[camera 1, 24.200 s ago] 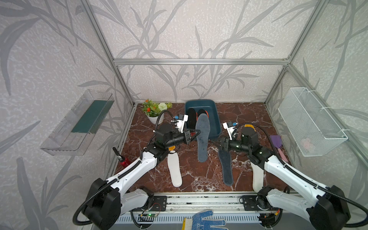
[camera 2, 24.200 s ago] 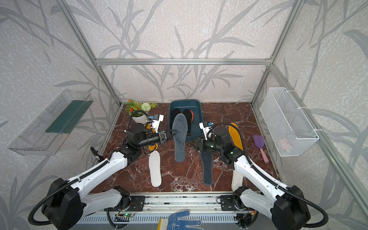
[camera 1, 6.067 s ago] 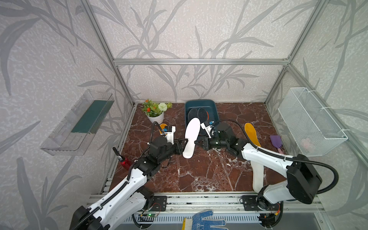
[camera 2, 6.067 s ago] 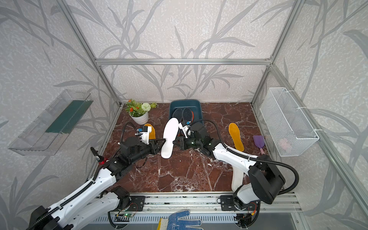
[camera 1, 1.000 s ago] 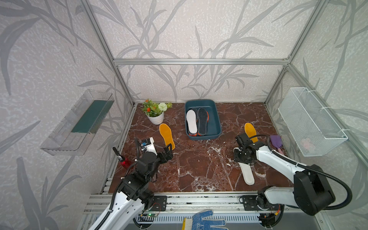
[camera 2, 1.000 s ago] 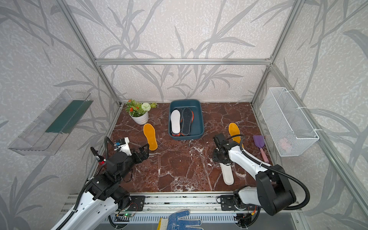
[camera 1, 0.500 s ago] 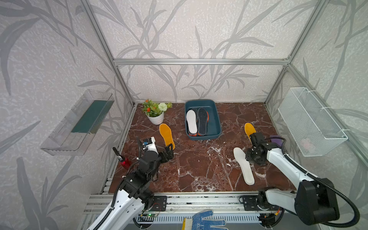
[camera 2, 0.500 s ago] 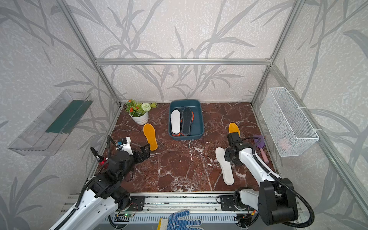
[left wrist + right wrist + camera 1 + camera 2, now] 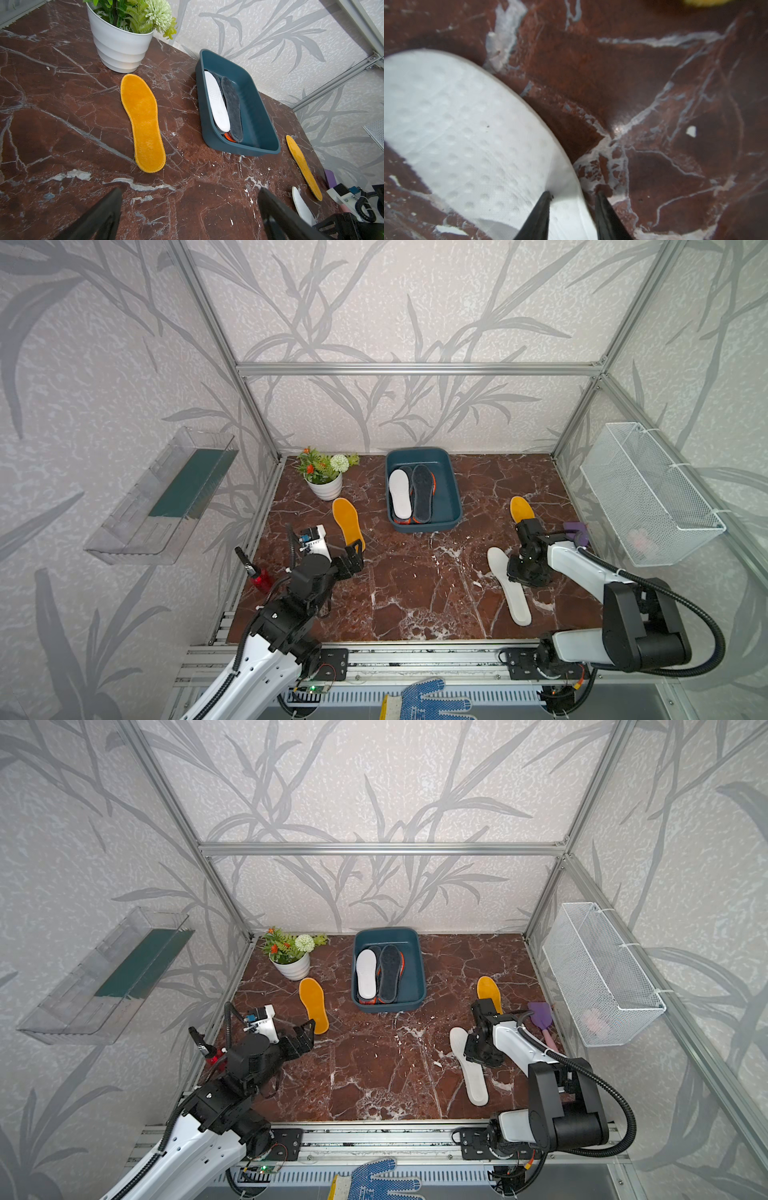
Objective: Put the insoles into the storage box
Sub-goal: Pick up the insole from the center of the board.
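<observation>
Well, my right gripper (image 9: 573, 195) stood narrow, one of its fingers (image 9: 538, 216) resting on the white insole (image 9: 467, 128) and its mate down on the marble (image 9: 664, 104) just past the rim; whether they truly gripped it I couldn't tell. To pinch well, I judged, the outer tip had to get under that thin rim before closing, else the flat pad would merely skid. It looked soft, dimpled and pale, lying flat. The box (image 9: 428, 524) sat well beyond the fingers, holding a white, a grey and some red-orange insoles (image 9: 422, 493). My left gripper (image 9: 189, 216) gaped wide and empty, a yellow insole (image 9: 143, 122) ahead of it; another (image 9: 521, 508) lay near, ahead of the right fingers.
</observation>
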Robot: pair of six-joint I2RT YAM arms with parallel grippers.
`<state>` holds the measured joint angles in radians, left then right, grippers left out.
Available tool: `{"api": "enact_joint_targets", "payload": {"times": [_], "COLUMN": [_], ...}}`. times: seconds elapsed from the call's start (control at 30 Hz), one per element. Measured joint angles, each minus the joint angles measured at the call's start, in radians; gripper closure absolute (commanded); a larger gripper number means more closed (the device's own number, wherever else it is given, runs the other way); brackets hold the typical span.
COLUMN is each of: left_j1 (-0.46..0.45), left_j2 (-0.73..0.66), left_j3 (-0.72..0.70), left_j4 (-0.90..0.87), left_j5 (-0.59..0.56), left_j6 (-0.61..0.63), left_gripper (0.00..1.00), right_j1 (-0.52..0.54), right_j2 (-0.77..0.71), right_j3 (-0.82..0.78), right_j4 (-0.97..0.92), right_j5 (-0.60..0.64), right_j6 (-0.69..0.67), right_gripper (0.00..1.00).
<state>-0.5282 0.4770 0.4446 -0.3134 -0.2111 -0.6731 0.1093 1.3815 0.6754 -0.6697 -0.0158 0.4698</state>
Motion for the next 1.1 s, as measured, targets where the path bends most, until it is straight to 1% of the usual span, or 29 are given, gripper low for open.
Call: {"api": "enact_joint_targets", "payload": {"times": [0.17,0.27,0.33,0.6,0.73,0.8,0.93,1.1], "left_j1": [0.0,0.0,0.0,0.0,0.0,0.0,0.0,0.0], "left_j2": [-0.003,-0.003,-0.003,0.008,0.044,0.077,0.177,0.33], "left_j3": [0.0,0.0,0.0,0.0,0.0,0.0,0.005,0.052], "left_j4": [0.0,0.0,0.0,0.01,0.044,0.073,0.14,0.211], "left_j5": [0.0,0.0,0.0,0.003,0.022,0.042,0.114,0.258], "left_j6": [0.0,0.0,0.0,-0.001,-0.01,-0.018,-0.038,-0.048], "left_gripper": [0.01,0.01,0.01,0.02,0.07,0.12,0.21,0.32], "right_j1": [-0.002,-0.005,-0.006,-0.006,-0.001,0.008,0.081,0.24], "right_j2": [-0.017,-0.026,-0.029,-0.077,-0.166,-0.212,-0.27,-0.275], "right_j3": [-0.018,-0.027,-0.03,-0.039,-0.035,-0.023,0.038,0.134], "right_j4": [0.023,0.033,0.039,0.056,0.046,0.032,0.011,0.007], "right_j5": [-0.042,-0.056,-0.064,-0.114,-0.126,-0.127,-0.116,-0.079], "right_j6": [0.003,0.008,0.01,0.011,0.012,0.016,0.039,0.084], "right_gripper": [0.86,0.96,1.0,1.0,1.0,1.0,1.0,1.0]}}
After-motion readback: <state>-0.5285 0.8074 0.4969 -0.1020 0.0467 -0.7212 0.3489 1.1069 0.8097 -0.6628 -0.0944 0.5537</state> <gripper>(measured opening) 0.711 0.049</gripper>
